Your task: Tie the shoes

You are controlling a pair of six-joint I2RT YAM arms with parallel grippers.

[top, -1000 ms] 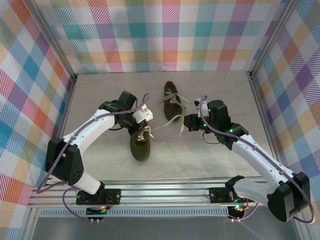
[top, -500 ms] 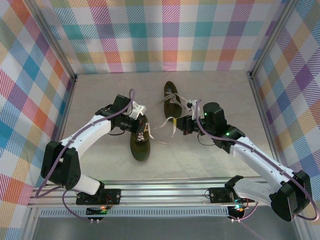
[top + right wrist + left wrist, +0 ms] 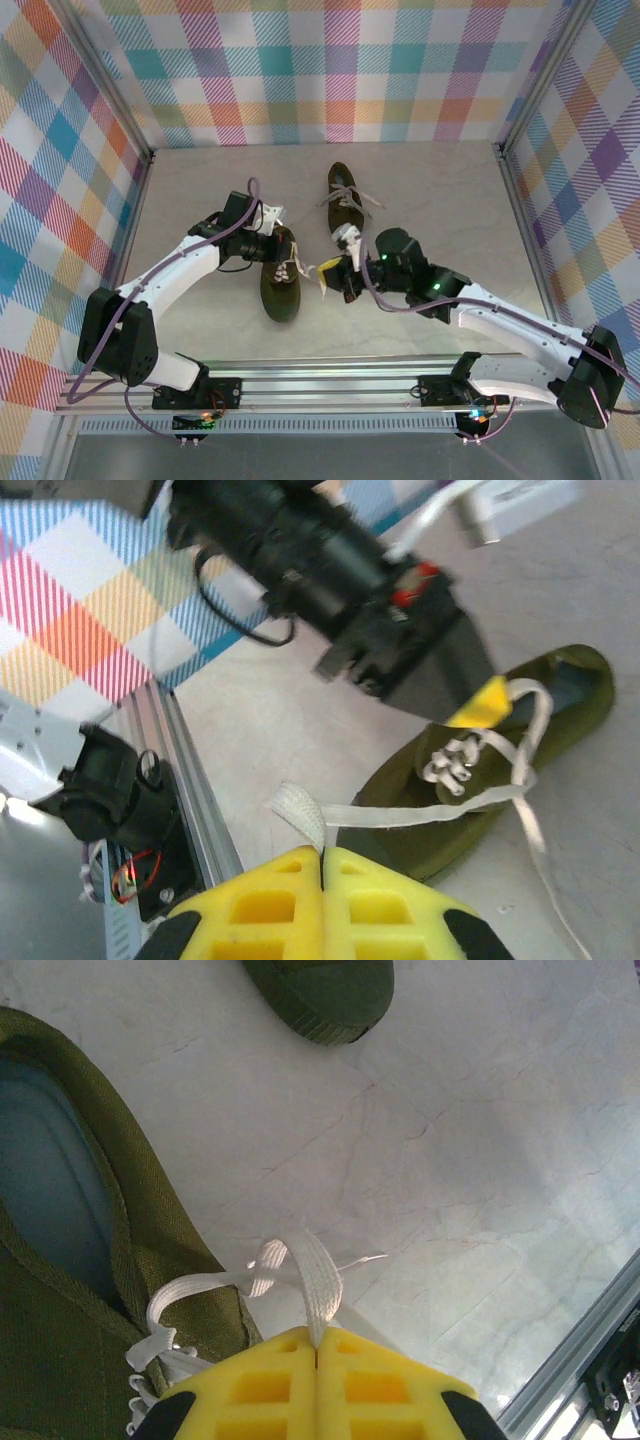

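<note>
1. Left tool [image 3: 317, 1345] is clamped tight on a lace [image 3: 312, 1285] of the near shoe [image 3: 280, 295], mid-counter [image 3: 440, 190].
2. Right tool [image 3: 322, 860] pinches that shoe's other lace [image 3: 410, 813], just right of it.
3. Far shoe [image 3: 344, 205] lies nearer the back edge.

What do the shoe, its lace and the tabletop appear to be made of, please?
The shoe looks like matte olive canvas, with a visible weave. Its lace seems flat woven cotton or polyester, ribbed, cream. The tabletop looks like pale veined marble or printed laminate, faintly glossy.
</note>
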